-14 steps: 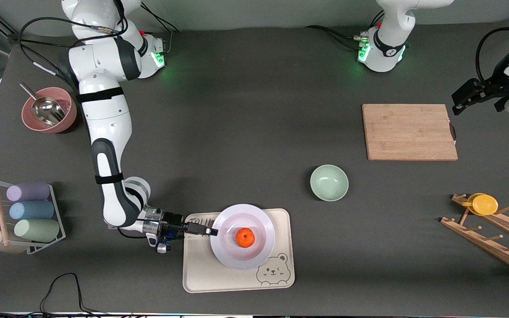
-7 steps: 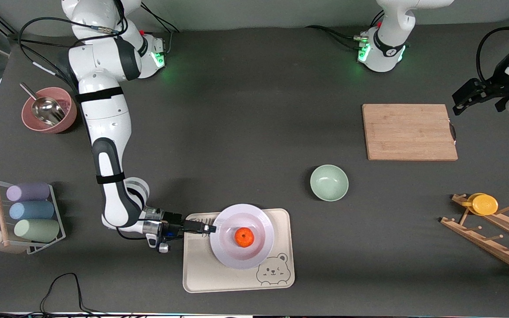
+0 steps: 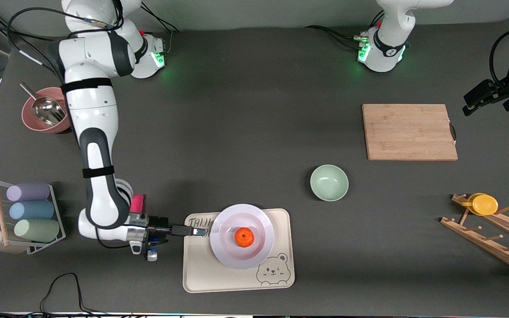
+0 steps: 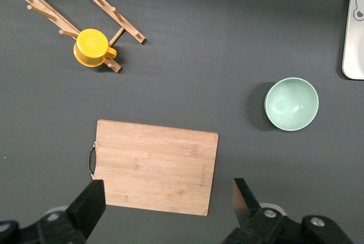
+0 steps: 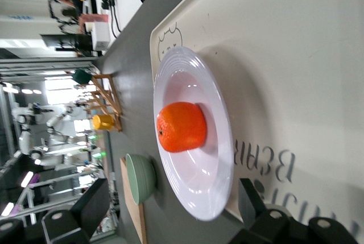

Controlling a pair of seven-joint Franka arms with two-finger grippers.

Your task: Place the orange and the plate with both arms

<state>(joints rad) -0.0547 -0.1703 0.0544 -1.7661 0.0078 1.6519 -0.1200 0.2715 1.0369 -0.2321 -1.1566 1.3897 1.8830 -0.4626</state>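
Orange [image 3: 244,237] sits centred in white plate [image 3: 242,242] on the bear-printed tray [image 3: 206,274], apparently delivered. Right gripper [image 3: 200,231], at plate's nine o'clock, open and empty over tray edge. Left gripper [image 3: 480,98] waits over the table beside the cutting board [image 3: 409,131], at its two o'clock, spread and empty.

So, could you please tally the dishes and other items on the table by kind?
Bowls: 2 (mint-green bowl, pink bowl)
Plates: 1 (plate)
Trays: 1 (tray)
Cutting boards: 1 (cutting board)
Oranges: 1 (orange)
Yellow cups: 1 (yellow cup)
Total: 7
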